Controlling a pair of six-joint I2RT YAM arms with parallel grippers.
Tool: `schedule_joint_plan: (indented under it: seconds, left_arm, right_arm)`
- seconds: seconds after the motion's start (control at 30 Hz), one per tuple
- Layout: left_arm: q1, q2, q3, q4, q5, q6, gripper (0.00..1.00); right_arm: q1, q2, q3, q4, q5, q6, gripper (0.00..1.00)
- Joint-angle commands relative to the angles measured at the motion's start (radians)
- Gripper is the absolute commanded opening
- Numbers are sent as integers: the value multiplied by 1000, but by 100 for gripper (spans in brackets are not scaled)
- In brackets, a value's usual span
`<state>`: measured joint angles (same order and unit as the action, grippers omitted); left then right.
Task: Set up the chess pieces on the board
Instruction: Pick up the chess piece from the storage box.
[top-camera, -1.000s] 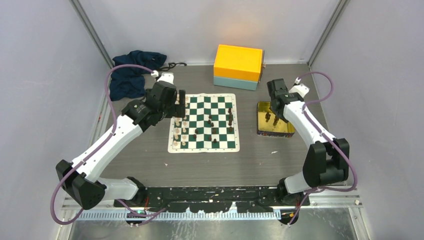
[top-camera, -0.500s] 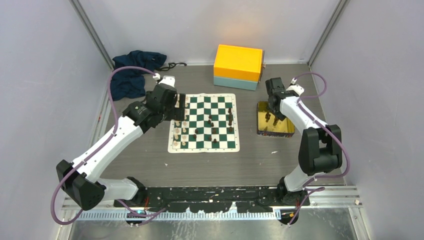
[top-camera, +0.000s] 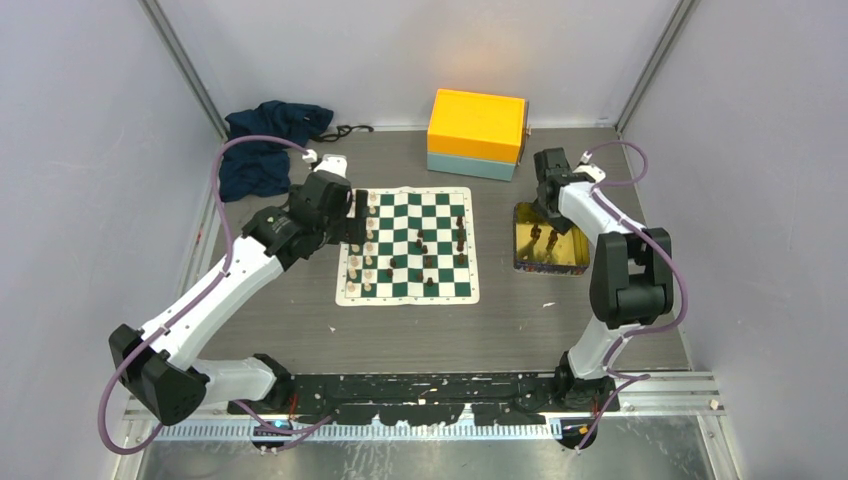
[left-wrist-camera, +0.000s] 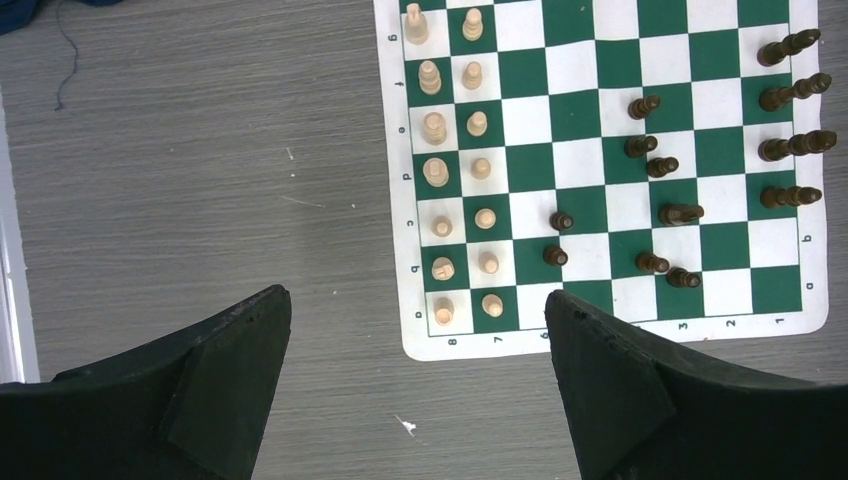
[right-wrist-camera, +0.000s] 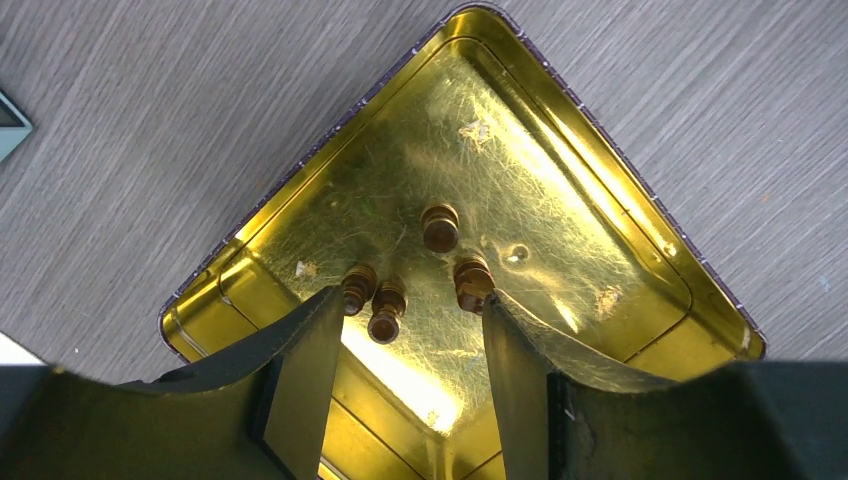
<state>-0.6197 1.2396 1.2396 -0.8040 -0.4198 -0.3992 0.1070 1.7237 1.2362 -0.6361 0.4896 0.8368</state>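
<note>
Four dark chess pieces (clustered near its middle) stood in the gold tray under the right gripper, jaws spread. The left gripper, jaws likewise spread, hung at the edge of the board.

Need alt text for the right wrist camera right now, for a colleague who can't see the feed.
Looking straight down, the right end effector hovers open over a shiny gold tray holding four dark chess pieces, clustered near its middle. The tray sits cornerwise in view on a grey wood-grain table.
</note>
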Motion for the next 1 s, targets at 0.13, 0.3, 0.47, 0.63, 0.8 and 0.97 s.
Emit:
schedule_joint_plan:
  seconds: [0.13,0.3,0.47,0.63,0.8,0.97]
  left_arm:
    - [5,-33,-2,11,-29,-1,99]
    - [5,-16,1,17,-24,-1,99]
    - [6,-11,-5,22,-21,0,99]
    - [6,-9,-8,20,-23,3,99]
    - [9,-6,-8,18,-25,8,99]
    - [12,-8,-9,17,-29,10,99]
  right_arm:
    - [-11,9,52,30,-8,-25,59]
    - [-25,14,45,30,-5,-30,59]
    - [-44,19,27,45,-12,-30,59]
    - [-53,36,26,58,-24,-31,58]
    - [-61,54,23,71,-33,-26,57]
    - [-72,66,14,92,-52,-16,55]
